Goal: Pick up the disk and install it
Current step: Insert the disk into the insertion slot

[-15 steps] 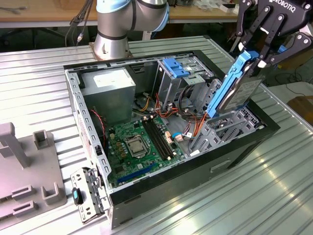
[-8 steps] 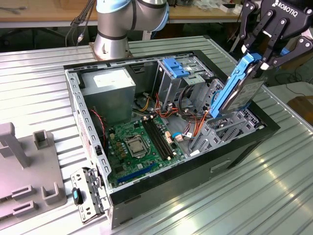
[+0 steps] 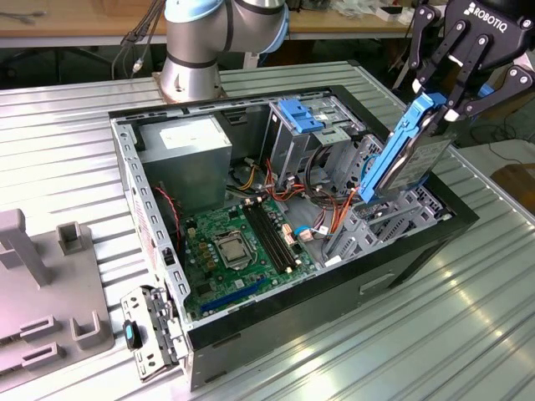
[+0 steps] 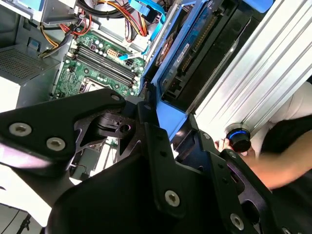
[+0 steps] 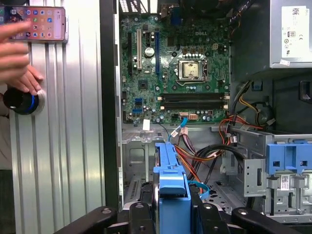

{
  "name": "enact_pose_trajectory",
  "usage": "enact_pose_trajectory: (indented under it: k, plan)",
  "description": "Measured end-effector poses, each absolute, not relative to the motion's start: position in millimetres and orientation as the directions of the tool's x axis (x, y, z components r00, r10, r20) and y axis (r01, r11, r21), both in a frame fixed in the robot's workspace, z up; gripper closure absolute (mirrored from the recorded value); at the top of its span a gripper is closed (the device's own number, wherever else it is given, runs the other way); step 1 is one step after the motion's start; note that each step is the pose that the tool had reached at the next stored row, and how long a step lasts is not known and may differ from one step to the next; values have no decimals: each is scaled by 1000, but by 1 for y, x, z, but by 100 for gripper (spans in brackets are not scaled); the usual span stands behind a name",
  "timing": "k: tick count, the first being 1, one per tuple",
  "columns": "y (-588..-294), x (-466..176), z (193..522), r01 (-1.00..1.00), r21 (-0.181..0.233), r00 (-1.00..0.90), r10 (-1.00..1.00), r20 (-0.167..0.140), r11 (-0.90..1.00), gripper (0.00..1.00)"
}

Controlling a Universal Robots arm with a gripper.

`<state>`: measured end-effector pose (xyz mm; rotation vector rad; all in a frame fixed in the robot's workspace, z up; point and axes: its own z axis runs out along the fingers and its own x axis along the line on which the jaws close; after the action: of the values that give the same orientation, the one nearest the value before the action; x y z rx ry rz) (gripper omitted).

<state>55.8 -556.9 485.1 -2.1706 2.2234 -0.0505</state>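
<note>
The disk (image 3: 411,159) is pinched at its blue rail end by the pincer (image 3: 440,107), tilted above the computer case (image 3: 292,326). It is judged rigid, weighty and shock-sensitive.

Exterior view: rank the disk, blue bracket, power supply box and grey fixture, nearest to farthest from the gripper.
1. The disk, held in the gripper, exterior view's right.
2. The blue bracket, near centre, toward the back.
3. The power supply box, left of centre.
4. The grey fixture, exterior view's far left.
</note>
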Motion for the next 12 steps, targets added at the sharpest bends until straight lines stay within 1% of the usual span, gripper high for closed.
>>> enact_pose_trajectory:
  k: [12]
  plan:
    - [-557, 57, 480, -998, -48, -40, -999, -2, 40, 63]
